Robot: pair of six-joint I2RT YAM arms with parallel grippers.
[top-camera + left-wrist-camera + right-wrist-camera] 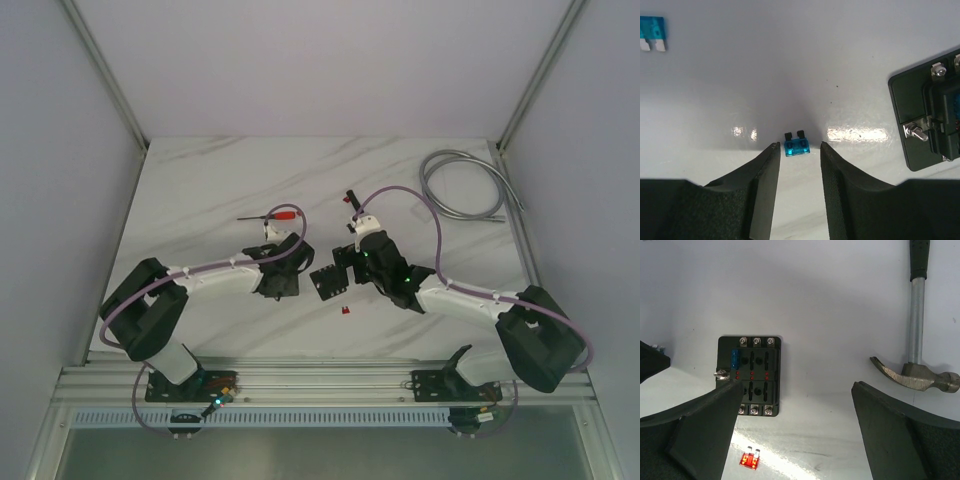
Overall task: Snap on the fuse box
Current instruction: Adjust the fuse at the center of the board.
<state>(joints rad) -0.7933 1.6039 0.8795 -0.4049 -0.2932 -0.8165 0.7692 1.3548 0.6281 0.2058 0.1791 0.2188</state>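
Fuse box (749, 375) holds one blue fuse (736, 358); lettering unreadably small.

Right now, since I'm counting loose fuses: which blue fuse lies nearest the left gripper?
The blue fuse ahead of the left gripper, in line with the gap between its fingers. The other blue fuse lies far off, top-left in the left wrist view.

fuse box (749, 376) x1 | loose blue fuses (795, 146) x2 | loose red fuses x2 | hammer (916, 330) x1 | screwdriver (285, 213) x1 | cable coil (462, 186) x1
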